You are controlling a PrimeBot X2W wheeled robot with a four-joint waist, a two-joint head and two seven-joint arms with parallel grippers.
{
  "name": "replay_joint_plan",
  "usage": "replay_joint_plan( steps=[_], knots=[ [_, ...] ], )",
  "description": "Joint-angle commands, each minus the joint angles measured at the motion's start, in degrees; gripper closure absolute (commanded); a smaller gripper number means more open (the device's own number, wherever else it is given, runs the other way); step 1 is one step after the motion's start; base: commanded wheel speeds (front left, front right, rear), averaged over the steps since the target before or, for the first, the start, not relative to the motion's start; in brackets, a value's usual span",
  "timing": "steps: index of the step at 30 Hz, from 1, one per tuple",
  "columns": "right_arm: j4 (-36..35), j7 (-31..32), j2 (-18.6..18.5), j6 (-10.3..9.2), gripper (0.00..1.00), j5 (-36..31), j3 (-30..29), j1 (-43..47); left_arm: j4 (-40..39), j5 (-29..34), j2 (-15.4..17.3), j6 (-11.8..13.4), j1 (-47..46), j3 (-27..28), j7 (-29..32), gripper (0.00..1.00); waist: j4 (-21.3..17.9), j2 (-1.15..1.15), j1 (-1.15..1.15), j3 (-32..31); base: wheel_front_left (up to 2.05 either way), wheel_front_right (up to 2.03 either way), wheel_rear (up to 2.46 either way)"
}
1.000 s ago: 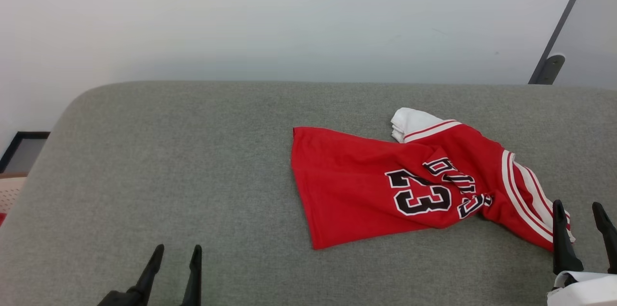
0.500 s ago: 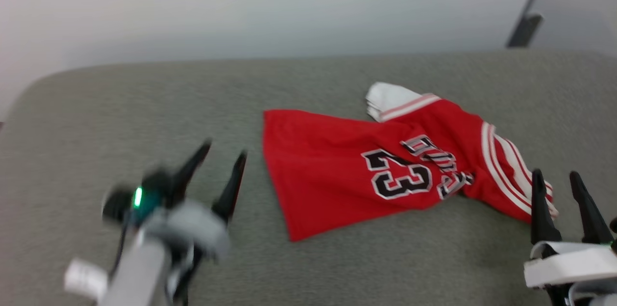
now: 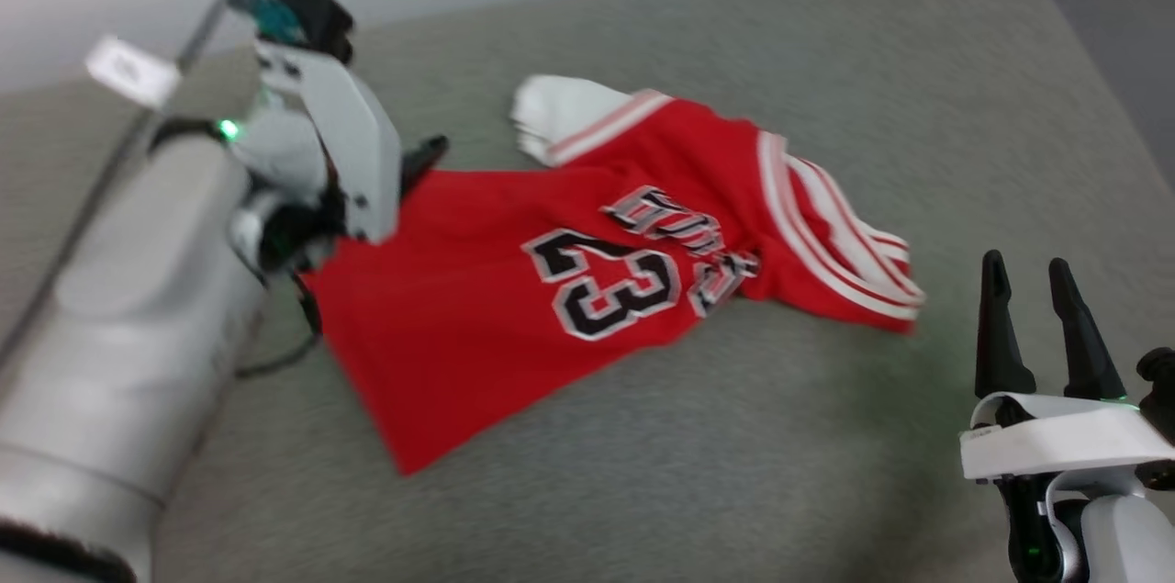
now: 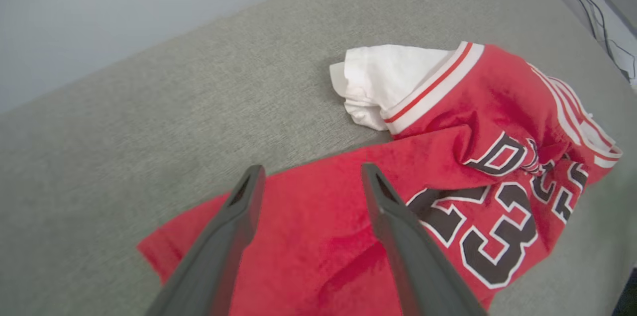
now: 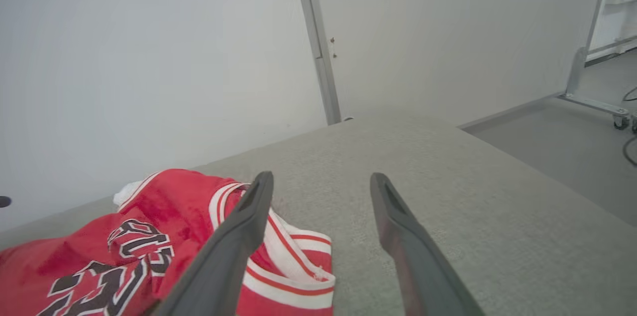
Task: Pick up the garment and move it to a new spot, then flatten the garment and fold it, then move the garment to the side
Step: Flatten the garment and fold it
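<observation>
Now: lining up the first lift

The grey padded surface (image 3: 734, 473) carries the garment (image 3: 477, 308), which lies rumpled and chest-up on it, one white sleeve (image 4: 383, 77) bunched at its far side. The left gripper (image 4: 312, 170) hangs over the plain red body near the hem, fingers spread wide, nothing between them. The right gripper (image 3: 1025, 263), equally wide and empty, stands just beside the striped end. This looks like the pick-up step, not yet begun. Next, the left gripper probably needs to drop onto fabric and pinch before shifting it.
</observation>
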Motion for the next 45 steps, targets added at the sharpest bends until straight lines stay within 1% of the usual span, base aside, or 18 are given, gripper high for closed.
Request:
replay_joint_plan(
  steps=[1,5,12,14,21,22,23,24,29,35,40,45],
  knots=[
    [0.2,0.0,0.4,-0.08,0.0,0.4,0.1,-1.1,1.7,-1.6,0.2,0.0,-2.4,-0.7,2.6,0.0,-9.5,0.0,0.0,7.9,0.0,0.0,0.0],
    [0.5,0.0,0.8,-0.08,0.0,1.3,0.9,-2.0,6.0,-3.6,0.6,0.0,-8.2,-3.5,8.1,0.0,-12.2,0.0,0.0,9.8,0.0,0.0,0.0],
    [0.8,0.0,0.8,-0.08,0.0,4.0,2.6,-3.6,11.3,-6.1,1.4,0.0,-14.8,-6.7,14.1,0.0,-15.2,0.0,0.0,12.2,0.0,0.0,0.0],
    [0.8,0.0,0.8,-0.08,0.0,4.5,3.0,-3.7,12.5,-6.3,1.6,0.0,-15.9,-7.4,14.7,0.0,-15.7,0.0,0.0,12.5,0.0,0.0,0.0],
    [0.6,0.0,0.8,-0.08,0.0,5.3,3.5,-4.2,15.3,-8.4,2.1,0.0,-17.6,-8.4,13.0,0.0,-16.7,0.0,0.0,13.2,0.0,0.0,0.0],
    [0.6,0.0,0.8,-0.08,0.0,5.3,3.4,-4.1,15.5,-8.7,2.1,0.0,-17.5,-8.7,13.0,0.62,-16.7,0.0,0.0,13.2,0.0,0.0,0.0],
    [0.6,0.0,0.8,-0.08,0.0,5.3,3.3,-4.1,15.4,-9.1,2.1,0.0,-17.4,-9.1,13.0,0.89,-16.6,0.0,0.0,13.2,0.0,0.0,0.0],
    [0.6,0.0,0.8,-0.08,0.0,5.2,3.0,-4.0,15.4,-9.5,2.1,0.0,-17.4,-9.5,13.1,1.0,-16.3,0.0,0.0,13.1,0.0,0.0,0.0],
    [0.4,0.0,0.8,-0.08,0.0,4.2,2.1,-3.2,14.6,-11.5,1.6,0.0,-17.5,-10.1,10.5,1.0,-13.9,0.0,0.0,11.8,0.0,0.0,0.0],
    [0.0,0.0,0.7,-0.08,0.0,2.3,1.4,-3.2,14.8,-12.0,2.9,0.0,-17.6,-11.3,4.4,1.0,-9.1,0.0,0.0,9.3,0.0,0.0,0.0],
    [0.0,0.0,0.7,-0.08,0.0,0.3,0.8,-2.2,18.3,-11.7,5.5,0.0,-16.2,-11.6,-0.7,1.0,-4.8,0.0,0.0,6.3,0.0,0.0,0.0],
    [0.0,0.0,0.6,-0.08,0.0,-1.3,0.5,-1.3,22.2,-12.9,8.4,0.0,-13.0,-11.0,-3.6,1.0,-1.2,0.0,0.0,3.8,0.0,0.0,0.0]
  ],
)
